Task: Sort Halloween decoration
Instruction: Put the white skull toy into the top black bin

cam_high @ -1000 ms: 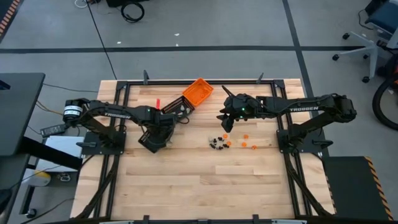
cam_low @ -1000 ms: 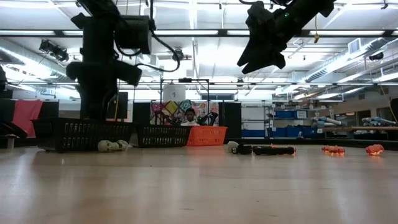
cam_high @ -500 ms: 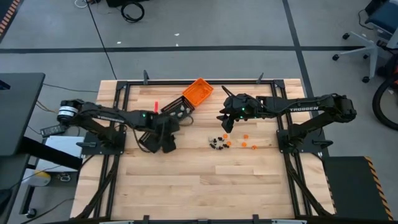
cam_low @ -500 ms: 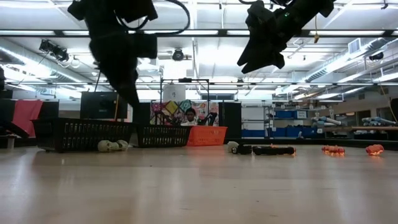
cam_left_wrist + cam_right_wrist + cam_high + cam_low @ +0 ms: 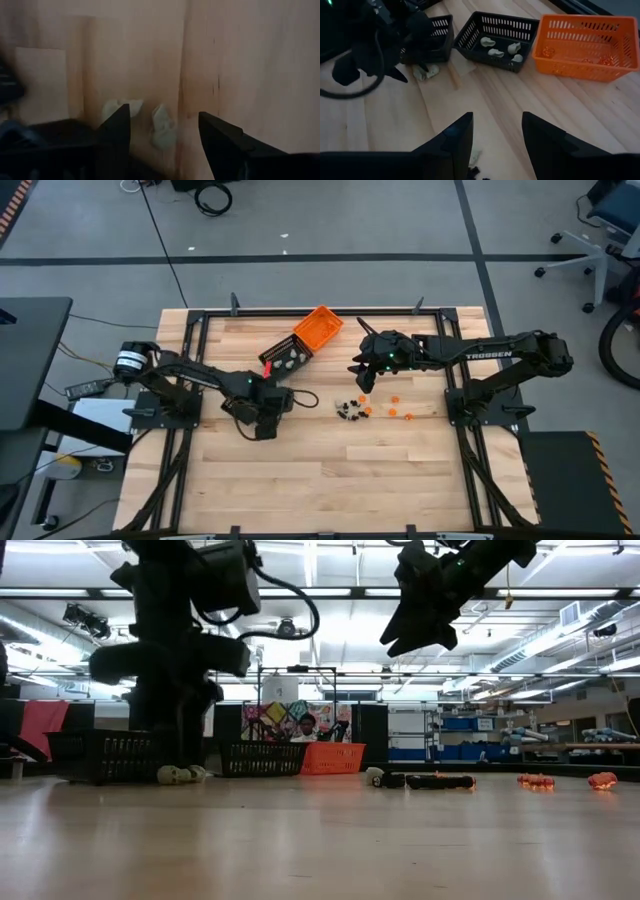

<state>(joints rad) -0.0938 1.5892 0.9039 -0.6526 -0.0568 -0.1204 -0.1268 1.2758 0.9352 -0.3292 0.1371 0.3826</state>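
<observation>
L gripper (image 5: 162, 130) is swung back low over whitish trinkets (image 5: 161, 125), jaws about half open for pickup; R gripper (image 5: 495, 135) is held aloft, jaws apart, empty.

Both arms are dark, almost black, built of boxy links joined by rounded housings. The right arm (image 5: 500, 356) carries white "TROSSEN" lettering along its long link, and a small green light glows on the body behind the right gripper (image 5: 358, 376). The left arm (image 5: 190, 372) ends at its shoulder in a round pale cap ringed in black, shows a small green light near its wrist, and trails a thin black cable that loops beside the left gripper (image 5: 262, 423). Each gripper has two flat, dark, matte fingers (image 5: 220, 135) with angular, squared tips and faint lighter edges.
</observation>
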